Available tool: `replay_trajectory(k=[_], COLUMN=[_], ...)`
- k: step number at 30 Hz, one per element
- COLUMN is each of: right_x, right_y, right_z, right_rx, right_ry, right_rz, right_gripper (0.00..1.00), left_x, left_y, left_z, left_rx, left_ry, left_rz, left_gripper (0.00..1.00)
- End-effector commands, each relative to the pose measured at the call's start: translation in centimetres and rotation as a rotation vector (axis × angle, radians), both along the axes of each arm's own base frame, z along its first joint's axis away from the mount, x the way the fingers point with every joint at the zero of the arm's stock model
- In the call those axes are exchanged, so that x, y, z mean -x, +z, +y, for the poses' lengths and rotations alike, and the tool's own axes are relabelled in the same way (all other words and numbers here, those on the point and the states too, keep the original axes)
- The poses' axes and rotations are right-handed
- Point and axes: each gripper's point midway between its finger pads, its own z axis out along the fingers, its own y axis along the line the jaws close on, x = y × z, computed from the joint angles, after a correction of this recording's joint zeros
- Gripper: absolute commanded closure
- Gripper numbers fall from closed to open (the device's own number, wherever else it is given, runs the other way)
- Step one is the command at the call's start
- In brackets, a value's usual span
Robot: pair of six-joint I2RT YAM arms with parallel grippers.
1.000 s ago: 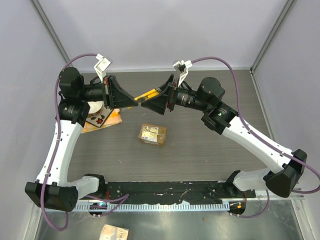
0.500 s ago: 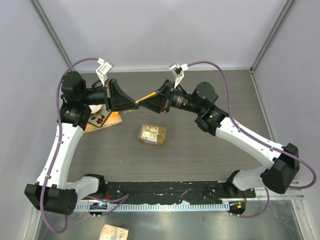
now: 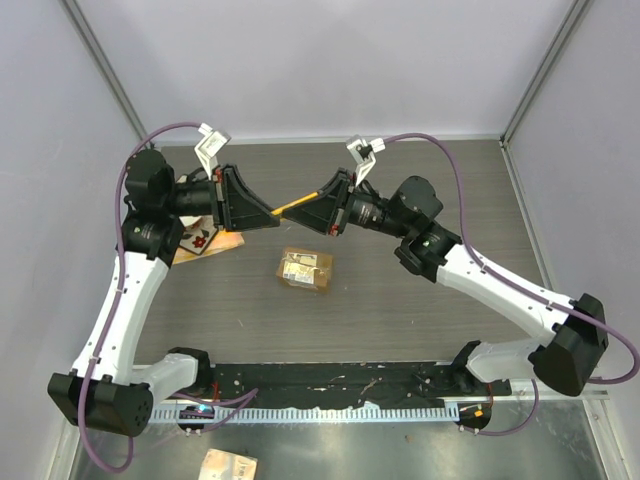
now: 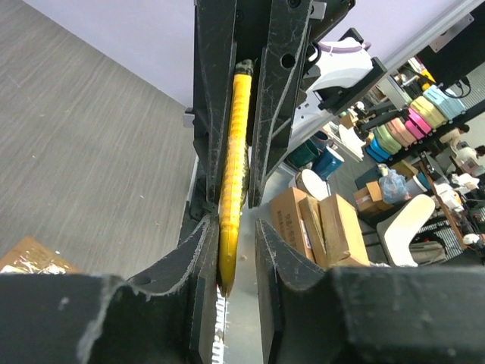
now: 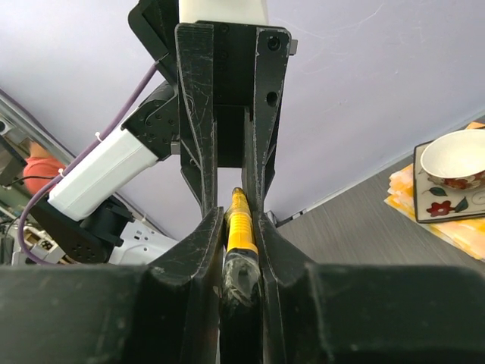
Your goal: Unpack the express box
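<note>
Express box [image 3: 306, 269] long axis left-right; right jaws clamp knife [image 3: 298, 204]; left jaws seemingly loose around it

Yellow utility knife [image 4: 236, 114] between left tool's [image 4: 233, 227] slightly parted fingers, right tool [image 4: 236, 193] pinching it beyond, grey tabletop [image 4: 76, 136]

Small brown cardboard box [image 3: 306, 269], white label and tape on top, flaps closed, lying flat and slightly askew, near the middle of the table [image 3: 420, 320], well clear of every edge, untouched
</note>
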Motion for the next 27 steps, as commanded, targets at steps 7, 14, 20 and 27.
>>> replay_trajectory(k=[7,14,20,27], right_x=[-0.6,-0.8,-0.5,-0.7], right_y=[0.6,0.4,0.2,0.8], right_z=[-2.1,-2.2,-1.1,-0.4], right_rx=[0.05,0.055,0.049,0.027], right_ry=[-0.11,-0.125,-0.098,-0.104], right_rz=[-0.062,-0.06,-0.049,-0.052], right_gripper=[0.99,0.99,0.65,0.6], left_x=[3.2,3.9,3.8,3.8], left_y=[0.4,0.5,0.4,0.1], left_z=[0.5,0.6,0.6,0.5], left_rx=[-0.001,-0.002,-0.002,-0.002], left_ry=[-0.141,-0.164,-0.158,-0.15], left_rz=[-0.031,-0.04,-0.034,-0.025], left_gripper=[0.76,1.0,1.0,1.0])
